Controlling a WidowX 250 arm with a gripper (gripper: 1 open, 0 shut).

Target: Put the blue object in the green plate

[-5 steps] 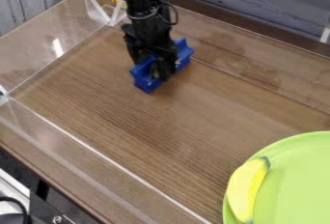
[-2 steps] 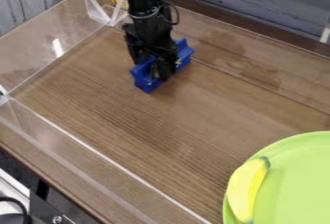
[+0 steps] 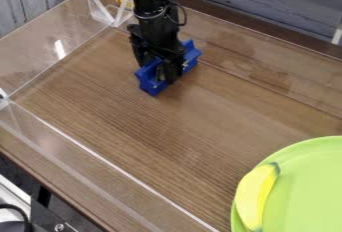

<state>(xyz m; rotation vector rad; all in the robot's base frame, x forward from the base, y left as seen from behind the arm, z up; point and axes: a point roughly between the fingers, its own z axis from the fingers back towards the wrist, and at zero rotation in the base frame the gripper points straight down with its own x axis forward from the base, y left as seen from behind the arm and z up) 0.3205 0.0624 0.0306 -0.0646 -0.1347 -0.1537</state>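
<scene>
The blue object (image 3: 179,68) is the bright blue finger part of my gripper, over the wooden table at upper centre. My black gripper (image 3: 160,64) comes down from above, its blue fingers at the lower end. The fingers look empty, with no block between them. The green plate (image 3: 310,176) is at the bottom right corner, partly cut off by the frame edge, far from the gripper.
A yellow banana-like item (image 3: 257,190) lies on the plate's left rim. Clear plastic walls (image 3: 54,46) run along the left and front of the wooden table (image 3: 174,146). A grey plank wall stands behind.
</scene>
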